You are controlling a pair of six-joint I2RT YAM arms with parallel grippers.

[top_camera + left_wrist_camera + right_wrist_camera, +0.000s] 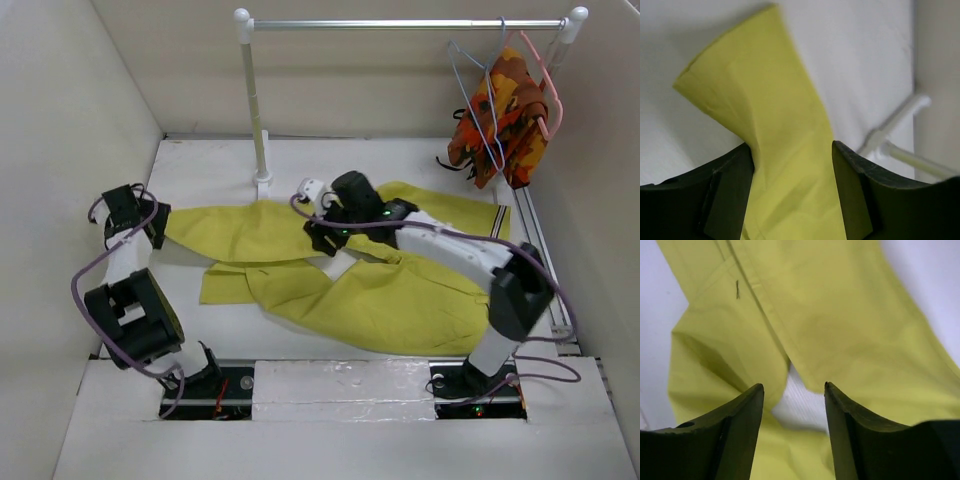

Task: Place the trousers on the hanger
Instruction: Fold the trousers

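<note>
The mustard yellow-green trousers (380,290) lie spread flat on the white table, waistband trim at the right (500,222) and legs running left. The pale-blue wire hanger (470,85) hangs empty on the rail at the back right. My left gripper (150,222) is at the end of the far leg; in the left wrist view it (790,145) is open, with the leg cloth (765,90) lying between its jaws. My right gripper (318,235) is well above the crotch; in the right wrist view it (794,386) is open and empty above the cloth (840,305).
A rail (400,24) spans the back on a white post (255,110) whose foot (264,185) stands just behind the trousers; the foot also shows in the left wrist view (890,135). A pink hanger (545,90) holds the orange patterned garment (505,115). Walls enclose the table.
</note>
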